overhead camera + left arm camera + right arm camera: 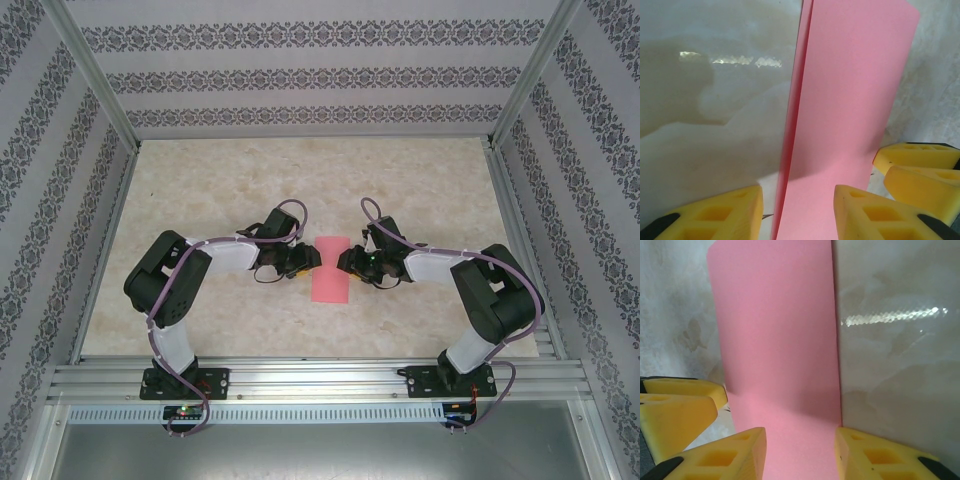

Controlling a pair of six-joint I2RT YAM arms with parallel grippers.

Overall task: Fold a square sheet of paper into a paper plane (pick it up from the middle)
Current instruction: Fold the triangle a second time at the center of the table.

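**top view.** the sheet [331, 278], pink and folded to a narrow oblong, is lying flat on the table [200, 190]. the left gripper [305, 259] is reaching in at its left edge and the right gripper [346, 262] at its right edge. both are meeting the sheet's far half, while the near half is lying past the fingertips. the jaw gaps are too small to read here.

**left wrist view.** the left gripper [799, 194] is standing with its jaws partly apart. the sheet [850, 90] is running out of the gap and straight ahead of the fingertips, with two layers showing along one long edge. one finger is sitting just beside that edge and the other is overlapping the opposite edge. whether either pad is pressing the sheet cannot be told. the right gripper's fingers [920, 172] are sitting close alongside, touching or nearly touching the sheet.

**right wrist view.** the right gripper [800, 436] is likewise standing partly apart. the sheet [775, 325] is filling most of the gap and extending ahead of the fingertips, one long edge lining up with a finger's inner face. the left gripper's fingers [675, 415] are sitting just beside the other edge.
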